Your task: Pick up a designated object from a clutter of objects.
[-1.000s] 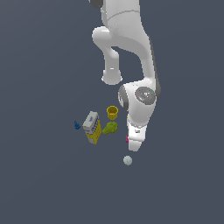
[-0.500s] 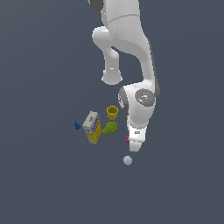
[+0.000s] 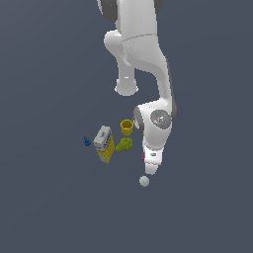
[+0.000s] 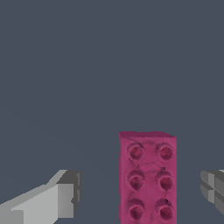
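Note:
In the wrist view the magenta-pink studded brick lies flat on the grey floor between my two fingers. One fingertip is well off one side, the other fingertip off the other side; neither touches it. My gripper is open and low over the brick. In the exterior view the arm's hand hides nearly all of the brick; only a pink sliver shows at its edge.
In the exterior view a yellow cup, a green lumpy piece, a grey-and-yellow box and a blue bit lie to the left of the hand. A white ball lies just below it.
The arm has moved; the hand has come down over the pink brick.

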Robot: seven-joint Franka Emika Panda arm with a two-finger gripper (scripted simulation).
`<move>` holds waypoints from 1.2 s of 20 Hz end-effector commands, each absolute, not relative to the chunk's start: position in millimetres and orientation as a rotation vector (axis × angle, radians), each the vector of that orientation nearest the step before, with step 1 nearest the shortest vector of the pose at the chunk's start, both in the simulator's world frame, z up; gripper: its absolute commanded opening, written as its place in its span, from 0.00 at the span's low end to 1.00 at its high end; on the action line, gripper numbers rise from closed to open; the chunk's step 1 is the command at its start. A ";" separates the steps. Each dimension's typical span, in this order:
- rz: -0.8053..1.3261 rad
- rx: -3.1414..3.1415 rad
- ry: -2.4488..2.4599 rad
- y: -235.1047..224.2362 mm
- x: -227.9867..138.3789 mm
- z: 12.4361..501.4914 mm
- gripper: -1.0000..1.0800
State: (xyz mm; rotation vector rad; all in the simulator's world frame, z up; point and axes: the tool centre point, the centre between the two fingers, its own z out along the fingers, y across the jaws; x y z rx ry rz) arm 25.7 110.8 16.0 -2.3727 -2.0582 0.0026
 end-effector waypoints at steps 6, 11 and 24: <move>0.001 -2.373 -2.059 110.8 26.5 11.8 0.00; 0.001 -2.373 -2.059 110.8 26.5 11.8 0.00; 0.001 -2.372 -2.061 102.1 32.9 50.2 0.00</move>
